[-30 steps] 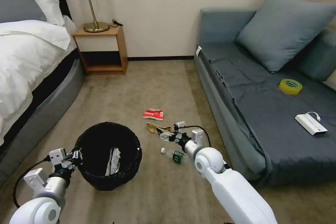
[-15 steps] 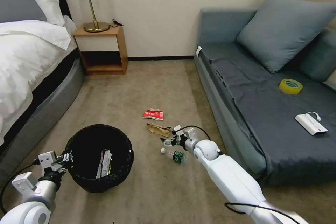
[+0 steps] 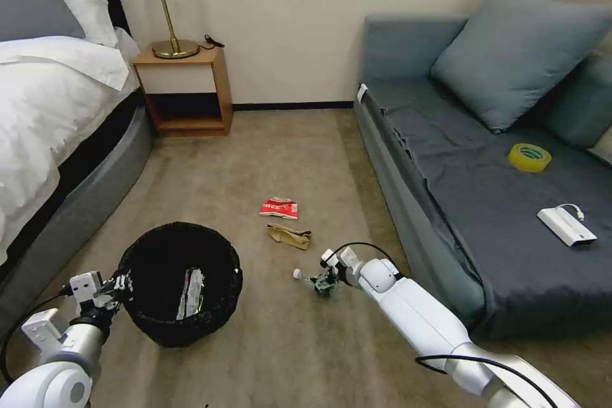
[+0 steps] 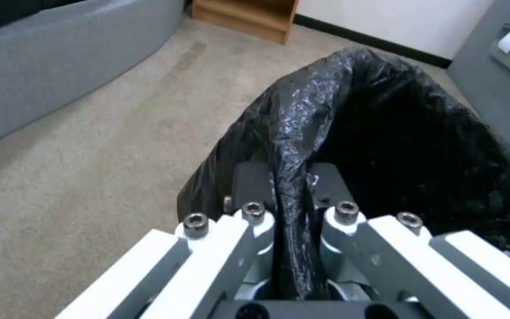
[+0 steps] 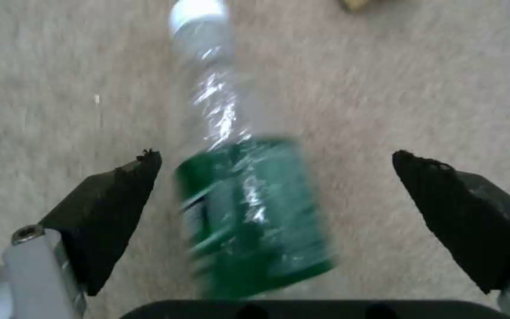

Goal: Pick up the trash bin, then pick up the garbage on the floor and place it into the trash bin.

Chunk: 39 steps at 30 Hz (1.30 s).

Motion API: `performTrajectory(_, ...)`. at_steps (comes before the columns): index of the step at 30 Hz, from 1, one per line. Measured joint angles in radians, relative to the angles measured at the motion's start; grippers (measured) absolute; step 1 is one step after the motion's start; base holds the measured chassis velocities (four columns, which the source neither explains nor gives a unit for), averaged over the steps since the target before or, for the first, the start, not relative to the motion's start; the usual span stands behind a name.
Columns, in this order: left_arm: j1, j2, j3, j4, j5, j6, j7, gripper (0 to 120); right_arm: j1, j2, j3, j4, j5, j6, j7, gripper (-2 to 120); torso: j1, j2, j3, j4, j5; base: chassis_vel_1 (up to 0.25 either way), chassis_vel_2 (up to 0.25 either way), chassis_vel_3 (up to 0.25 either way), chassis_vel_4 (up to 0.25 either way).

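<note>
The black trash bin [image 3: 180, 282] is held low above the carpet at the left, a shiny wrapper [image 3: 189, 294] lying inside. My left gripper [image 3: 120, 283] is shut on its bag-lined rim [image 4: 293, 146], one finger on each side of the wall. On the floor lie a red-white snack packet [image 3: 279, 207], crumpled brown paper [image 3: 289, 235] and a small clear green-labelled bottle [image 3: 313, 281]. My right gripper [image 3: 326, 279] is down at the bottle, open, its black pads [image 5: 110, 204] either side of the green label [image 5: 254, 212] without touching.
A grey sofa [image 3: 484, 204] runs along the right with a yellow tape roll [image 3: 529, 157] and a white box with a cable [image 3: 566, 225]. The bed [image 3: 51, 115] and a wooden nightstand [image 3: 185, 89] with a lamp are at the left.
My right gripper has dropped from beside the brown paper down to the bottle and now straddles it. The bin, held by the left gripper, has shifted left.
</note>
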Motion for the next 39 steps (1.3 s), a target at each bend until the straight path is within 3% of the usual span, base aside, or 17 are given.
performTrajectory(8,-0.006,-0.002,-0.003,0.006,0.001,0.002,0.001,4,0.008,0.029,0.001,-0.07,-0.023,0.034,0.002,100,0.0,0.0,0.0,0.0001,0.0,0.0,0.0,0.0,0.0)
performTrajectory(30,-0.011,0.013,0.0,0.021,-0.005,0.001,0.011,4,-0.011,0.029,-0.015,-0.043,-0.016,0.028,0.013,100,0.0,0.0,0.0,0.0001,0.0,0.0,0.0,0.0,0.0)
performTrajectory(36,-0.006,0.02,-0.009,0.028,-0.01,-0.006,0.018,4,-0.013,0.03,-0.01,-0.054,-0.019,0.032,0.018,90,0.0,0.0,0.0,0.0,0.0,0.0,0.0,0.0,0.0)
performTrajectory(39,-0.006,0.02,-0.009,0.031,-0.01,-0.009,0.021,4,-0.017,0.029,-0.007,-0.056,-0.018,0.033,0.03,74,0.0,0.0,0.0,0.0,0.0,0.0,0.0,0.0,0.0)
